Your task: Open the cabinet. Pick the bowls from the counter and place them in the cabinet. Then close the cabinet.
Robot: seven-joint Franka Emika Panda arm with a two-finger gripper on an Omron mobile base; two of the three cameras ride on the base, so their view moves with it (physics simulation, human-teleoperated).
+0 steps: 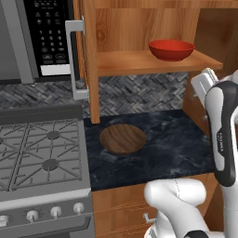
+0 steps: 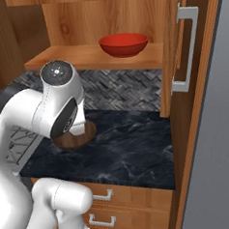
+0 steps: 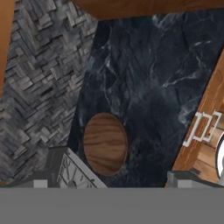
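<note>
The cabinet stands open, its left door (image 1: 89, 60) and right door (image 2: 172, 49) both swung out. The glossy red bowl (image 1: 171, 49) (image 2: 123, 44) rests on the wooden shelf (image 1: 125, 62) inside. On the dark marbled counter (image 1: 176, 144) lies the brown wood-grain bowl (image 1: 122, 138) (image 3: 105, 143); my arm hides part of it in the right base view (image 2: 84, 136). My gripper (image 3: 113, 179) is open with nothing between its fingers. It hangs well above the counter, looking down at the wooden bowl. The hand (image 1: 203, 84) sits right of that bowl, just under shelf height.
A grey gas stove (image 1: 42, 153) adjoins the counter on the left, with a black microwave (image 1: 46, 32) above it. Herringbone tile (image 1: 139, 93) backs the counter. Wooden drawers (image 2: 122, 198) lie below it. A tall wood-and-grey panel (image 2: 211, 153) bounds the right side.
</note>
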